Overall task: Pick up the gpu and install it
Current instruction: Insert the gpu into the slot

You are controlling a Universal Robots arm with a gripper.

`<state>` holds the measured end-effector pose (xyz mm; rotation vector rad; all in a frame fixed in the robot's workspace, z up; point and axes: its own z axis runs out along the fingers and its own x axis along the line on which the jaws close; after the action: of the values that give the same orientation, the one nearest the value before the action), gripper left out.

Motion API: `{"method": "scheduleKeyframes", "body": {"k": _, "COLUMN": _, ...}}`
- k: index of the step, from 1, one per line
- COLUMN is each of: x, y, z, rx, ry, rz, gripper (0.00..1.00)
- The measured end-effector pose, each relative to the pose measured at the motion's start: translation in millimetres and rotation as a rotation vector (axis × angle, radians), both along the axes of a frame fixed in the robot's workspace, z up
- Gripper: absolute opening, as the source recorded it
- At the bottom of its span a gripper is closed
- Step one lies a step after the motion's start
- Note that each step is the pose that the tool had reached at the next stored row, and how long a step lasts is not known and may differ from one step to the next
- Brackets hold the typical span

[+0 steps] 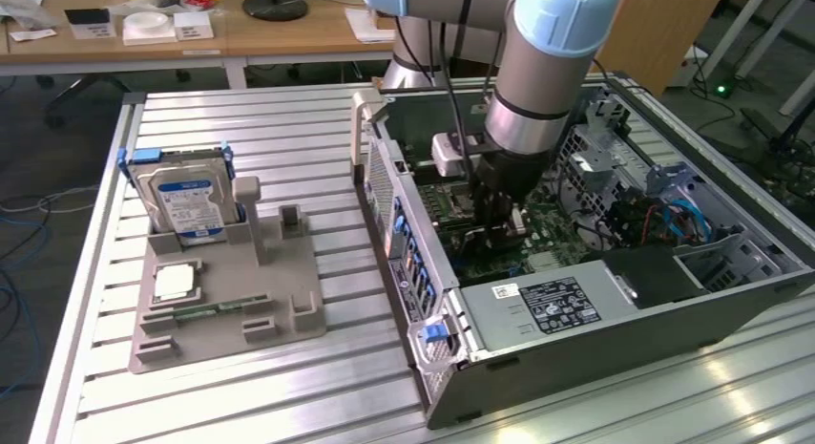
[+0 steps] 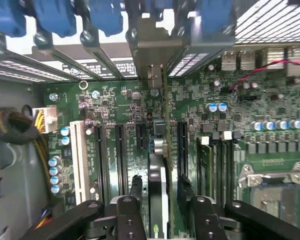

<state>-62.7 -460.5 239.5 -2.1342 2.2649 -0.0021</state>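
**Wrist view: gpu standing on edge in a motherboard slot, gripper straddling it**

Exterior view first, biggest things down. Slatted aluminium bench (image 1: 255, 119) carries everything. On the exterior view's right lies an open computer case (image 1: 713, 310), side panel off, interior facing up. The robot arm (image 1: 541, 72) reaches straight down into the case, wrist deep among the components. A grey power supply (image 1: 548, 306) with a black label sits at the near end of the case. On the exterior view's left, well apart from the case, a beige parts holder (image 1: 217, 310) rests on the bench; a silver hard drive (image 1: 189, 203) with a blue-white label stands upright in its back slot, and a narrow green memory stick (image 1: 210, 308) lies flat near the holder's middle.

Inside the case, the green motherboard (image 2: 115, 110) fills the floor. The gpu (image 2: 159, 170) stands on its edge in one of the long black slots, seen edge-on, its silver bracket (image 2: 151, 55) up against the rear slot openings of the case.

Gripper (image 2: 160, 192) sits over the card's near end, jaws set partway apart, one black finger (image 2: 135, 192) either side of the card. Whether the pads touch the card, cannot tell.
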Motion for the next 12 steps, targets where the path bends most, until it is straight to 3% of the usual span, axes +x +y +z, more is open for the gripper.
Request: {"method": "scheduleKeyframes", "body": {"k": 12, "x": 0.0, "y": 0.0, "z": 41.3, "rx": -0.0001, "ry": -0.0067, "rz": 0.000, "gripper": 0.42}}
